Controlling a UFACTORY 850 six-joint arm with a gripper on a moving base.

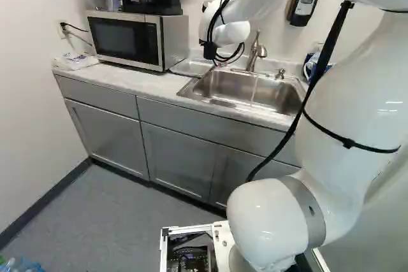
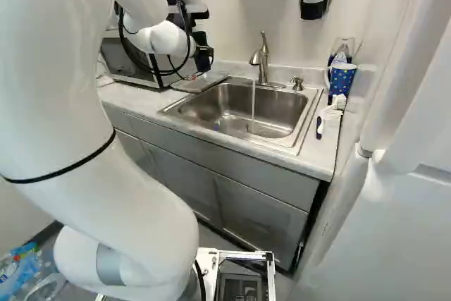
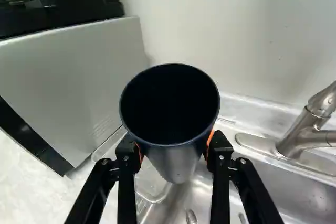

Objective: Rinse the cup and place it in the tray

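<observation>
Pale desk (image 2: 130, 101) round a steel sink (image 2: 225, 107) | dark cup (image 3: 176, 163) aloft, seemingly above the tray's (image 2: 199, 82) sink-side edge | end effector (image 3: 174, 145) closed snugly on its sides | likely placing: centre over tray, clear the rim, lower level, release once base sits flat | tap (image 2: 262, 65) running alongside

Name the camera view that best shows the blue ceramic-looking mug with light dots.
The right base view: there the mug stands right of the sink, its dotted side and handle in plain sight. The left base view shows only part of it, cut off by the arm's black cable. The wrist view does not show it.
</observation>
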